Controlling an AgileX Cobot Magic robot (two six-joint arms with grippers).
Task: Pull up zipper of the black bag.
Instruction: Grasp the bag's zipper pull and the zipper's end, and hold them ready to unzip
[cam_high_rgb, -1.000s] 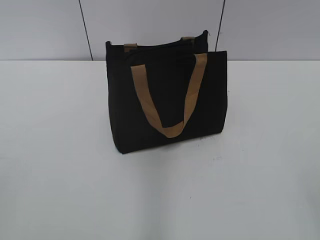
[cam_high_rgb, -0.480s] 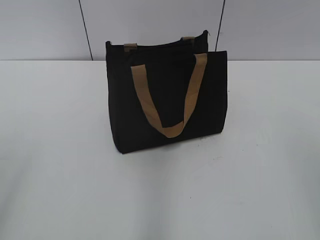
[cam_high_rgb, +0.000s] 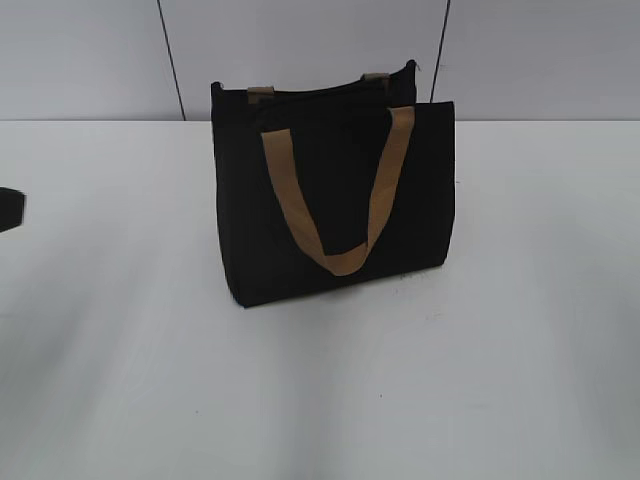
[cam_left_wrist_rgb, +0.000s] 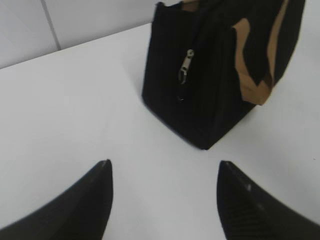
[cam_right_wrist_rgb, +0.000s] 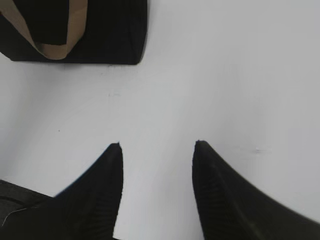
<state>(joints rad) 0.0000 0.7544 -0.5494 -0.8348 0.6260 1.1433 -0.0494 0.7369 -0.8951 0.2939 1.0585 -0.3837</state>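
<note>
The black bag stands upright on the white table, ahead of the left gripper and apart from it. The left jaws stand wide, holding nothing. The zipper with its silvery pull hangs on the bag's narrow end, facing this gripper. The right gripper is parted and empty; the bag lies ahead to its left.
</note>
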